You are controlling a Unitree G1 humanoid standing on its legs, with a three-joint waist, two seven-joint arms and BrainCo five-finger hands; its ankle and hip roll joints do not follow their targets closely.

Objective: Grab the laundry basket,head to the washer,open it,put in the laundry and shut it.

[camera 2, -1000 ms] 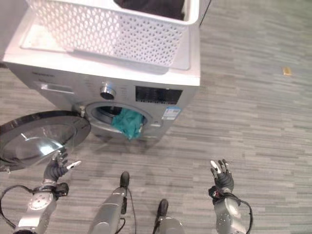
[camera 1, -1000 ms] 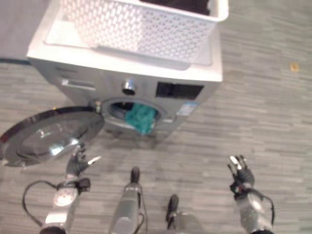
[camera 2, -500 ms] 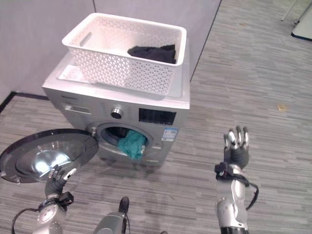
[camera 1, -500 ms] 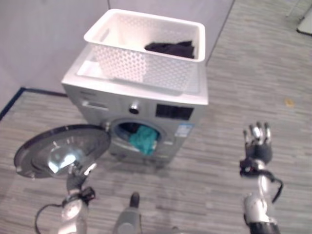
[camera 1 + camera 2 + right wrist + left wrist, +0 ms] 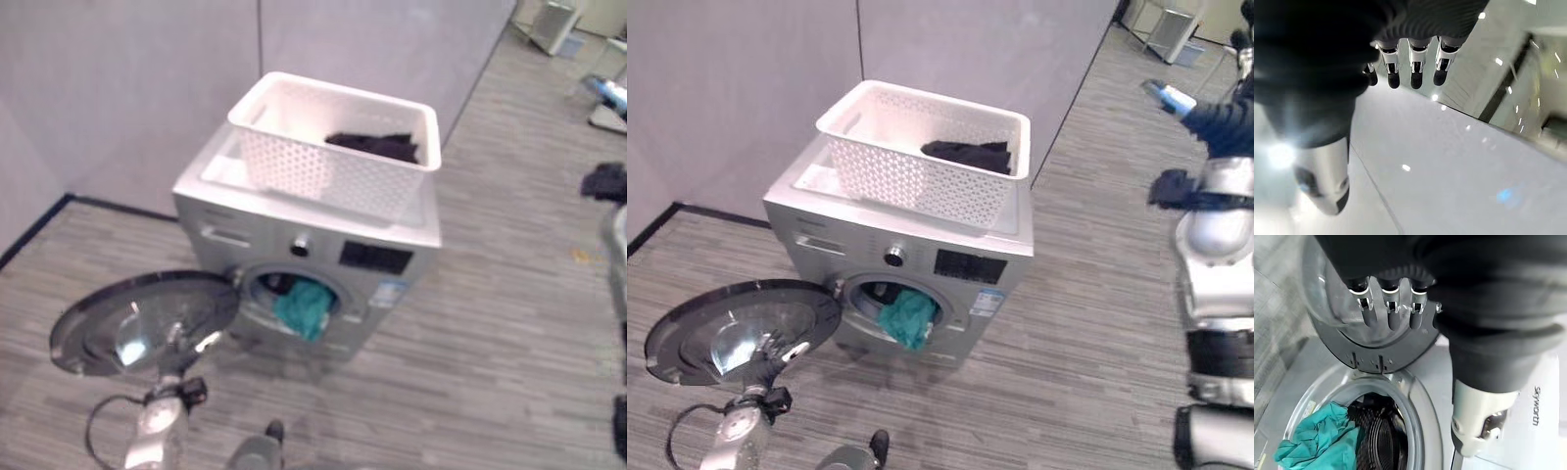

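Our left hand (image 5: 1391, 308) sits at the washer's open door (image 5: 740, 331), its fingers (image 5: 1370, 316) straight and relaxed against the door's inner glass, closed round nothing. In the right eye view that hand (image 5: 774, 357) shows at the door's near edge, on the side toward the washer (image 5: 911, 259).

Our right hand (image 5: 1410, 68) is lifted well away from the washer, up at the far right; its fingers hang loosely extended with nothing between them, and past them its wrist view gives us a pale wall and ceiling with spots of light.

The washer stands on grey wood-plank flooring (image 5: 1087, 323), backed against a plain grey partition wall (image 5: 970, 49) with a dark skirting strip along its foot. Its round door is swung fully out to the washer's left, lying nearly flat. A teal cloth (image 5: 908, 315) hangs out over the lower lip of the drum opening.

The white laundry basket (image 5: 921, 157) rests on top of the washer, and a dark garment (image 5: 965, 154) lies inside it at the right end, toward the front.

The left wrist view adds what the head views lack: the ribbed drum behind the teal cloth (image 5: 1317, 440), the door's hinge and the metal ring round the opening. The head views alone give us the basket and the room.
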